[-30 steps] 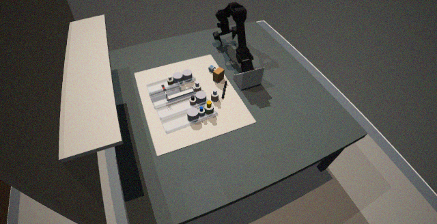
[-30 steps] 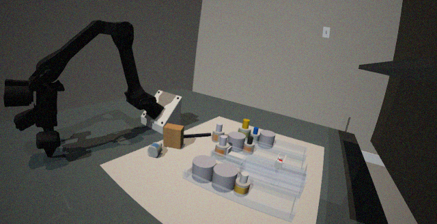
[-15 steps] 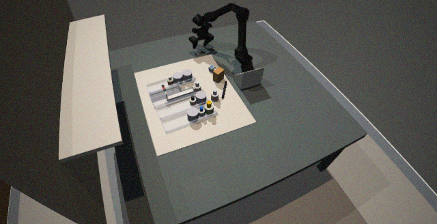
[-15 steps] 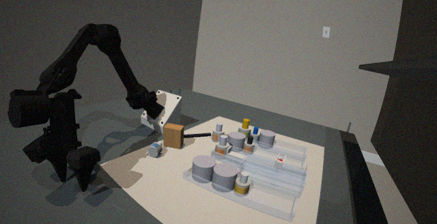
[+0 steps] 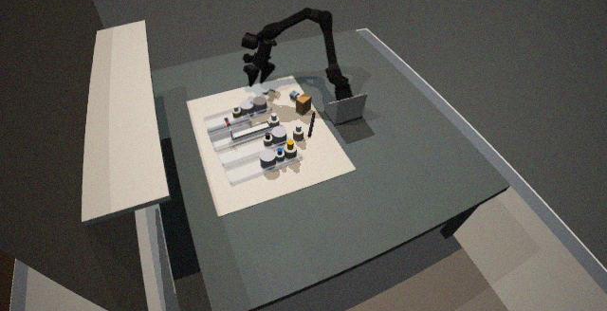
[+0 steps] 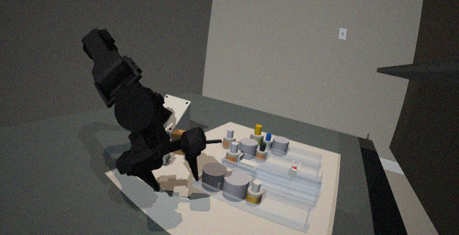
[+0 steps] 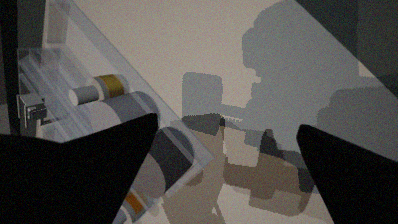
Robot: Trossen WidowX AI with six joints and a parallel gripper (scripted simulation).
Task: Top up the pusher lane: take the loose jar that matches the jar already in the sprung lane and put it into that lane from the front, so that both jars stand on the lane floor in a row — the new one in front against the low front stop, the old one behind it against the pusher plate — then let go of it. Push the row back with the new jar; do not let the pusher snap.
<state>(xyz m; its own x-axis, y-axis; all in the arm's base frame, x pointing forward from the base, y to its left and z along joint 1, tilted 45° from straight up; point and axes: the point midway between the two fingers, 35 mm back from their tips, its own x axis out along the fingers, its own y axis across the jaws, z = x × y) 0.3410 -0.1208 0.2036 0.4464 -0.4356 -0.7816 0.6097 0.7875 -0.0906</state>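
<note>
The sprung lane holds one jar with a pale cap and orange label at its front. A small white piece with a red mark is toward the lane's rear. A similar loose jar, pale-capped and orange-labelled, stands upright on the mat in front of the lanes. Another loose jar with a bluish label lies on its side near the block. My gripper is open and empty, above the mat's edge beyond the end lane, away from both loose jars.
Grey tubs and small jars fill neighbouring clear lanes. An orange-brown block, a dark rod and an upright panel stand or lie on the arm's side. A pale shelf is beyond the table.
</note>
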